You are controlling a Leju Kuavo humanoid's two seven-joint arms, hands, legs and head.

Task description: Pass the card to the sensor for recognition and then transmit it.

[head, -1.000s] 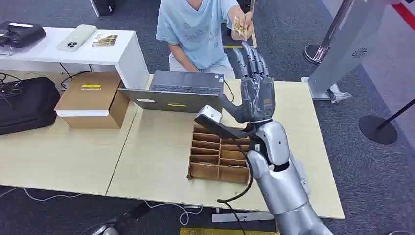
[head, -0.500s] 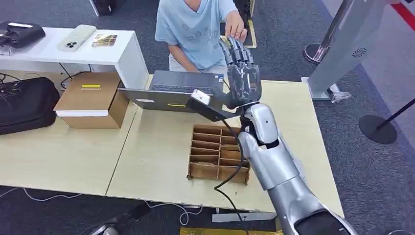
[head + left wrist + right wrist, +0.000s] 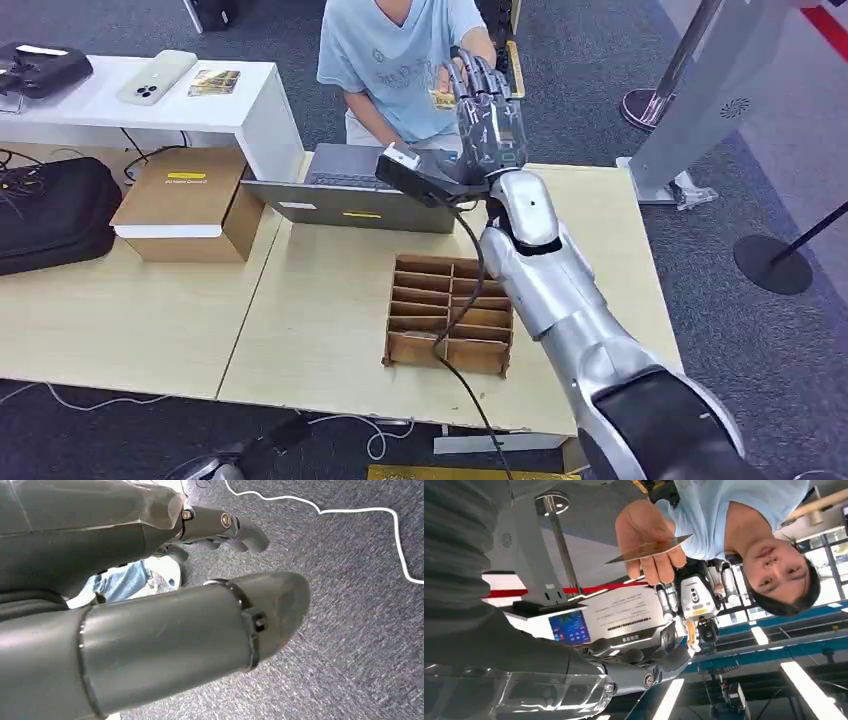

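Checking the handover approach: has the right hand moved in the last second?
Yes. The right hand has moved up and left in the head view, from beside the cardboard divider box past the laptop toward the person's card.

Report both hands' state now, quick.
Left hand: fingers curled in, holding nothing, hanging over the floor.
Right hand: open, raised toward the card, which the person's hand holds.

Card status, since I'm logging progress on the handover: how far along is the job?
Early stage. Nothing looks done: the card is in the person's hand, held out toward the robot. In hand: the right hand is raised in front of the person, fingers apart and holding nothing, close to the card. Left: taking the card, presenting it to the sensor, then passing it on. The left hand hangs over the carpet, holding nothing.
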